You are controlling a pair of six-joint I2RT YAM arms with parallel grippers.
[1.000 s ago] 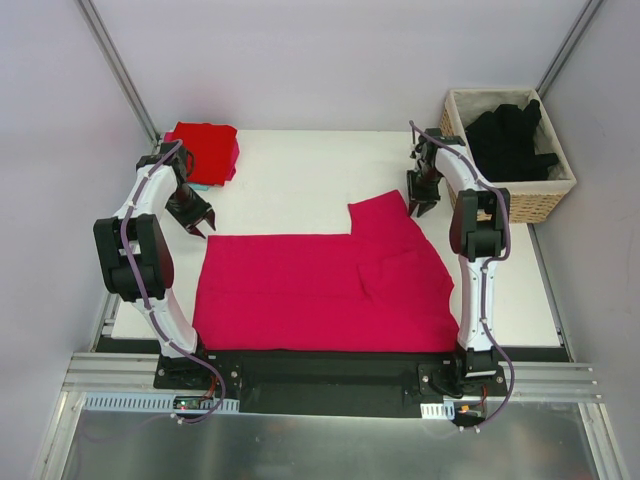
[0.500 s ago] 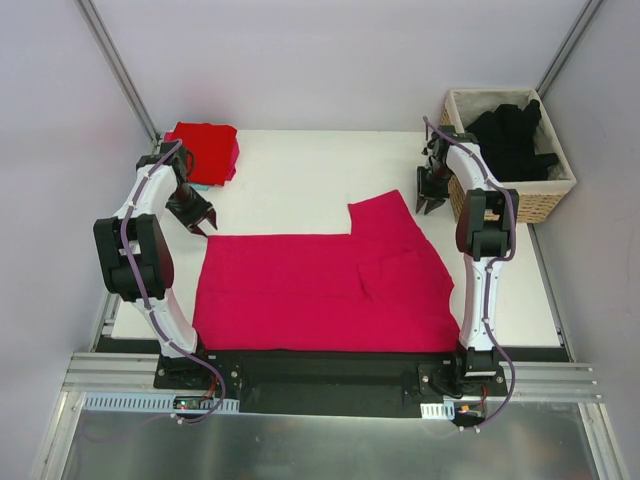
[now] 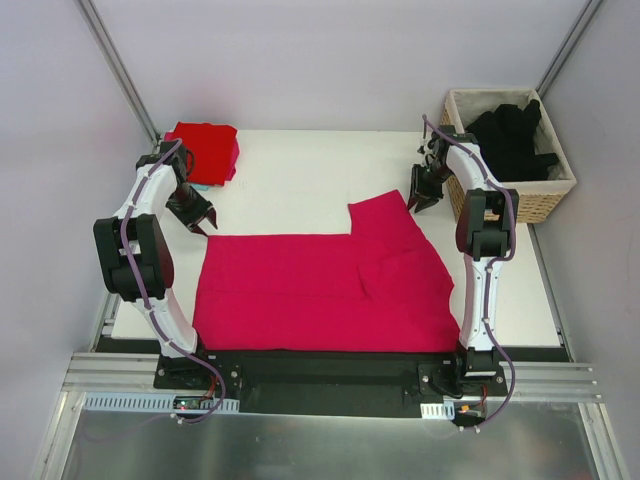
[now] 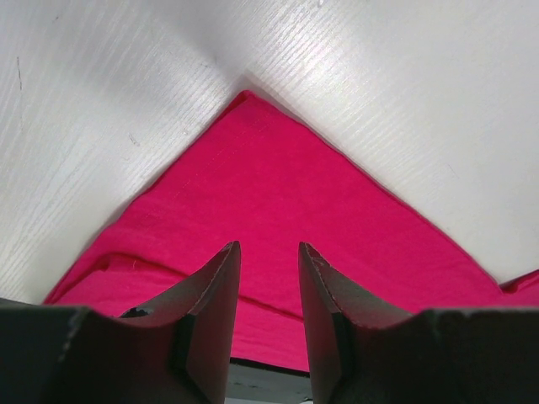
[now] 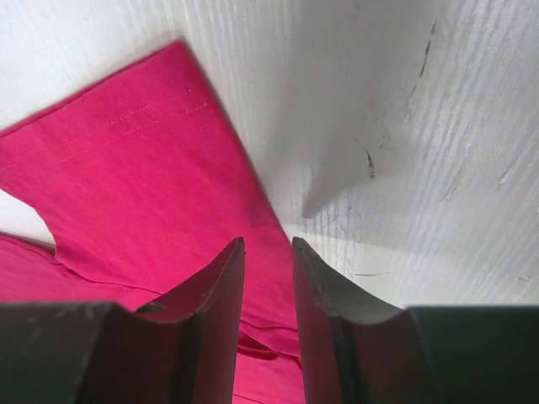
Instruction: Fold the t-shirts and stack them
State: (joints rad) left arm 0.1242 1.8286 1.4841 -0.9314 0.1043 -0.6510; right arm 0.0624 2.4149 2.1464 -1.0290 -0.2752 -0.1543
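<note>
Magenta t-shirt lies flat on the white table, one sleeve jutting far-right. Left gripper and right gripper hover over its far corners, jaws slightly parted and empty, apparently poised to pinch for a fold.

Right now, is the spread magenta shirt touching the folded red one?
Apart. The top view shows bare white table between the magenta shirt and the folded red shirt.

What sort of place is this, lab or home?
Probably a lab test cell: bare white enclosure walls with metal corner struts, a white table on an aluminium frame, and staged laundry, a wicker basket of black t-shirts.
</note>
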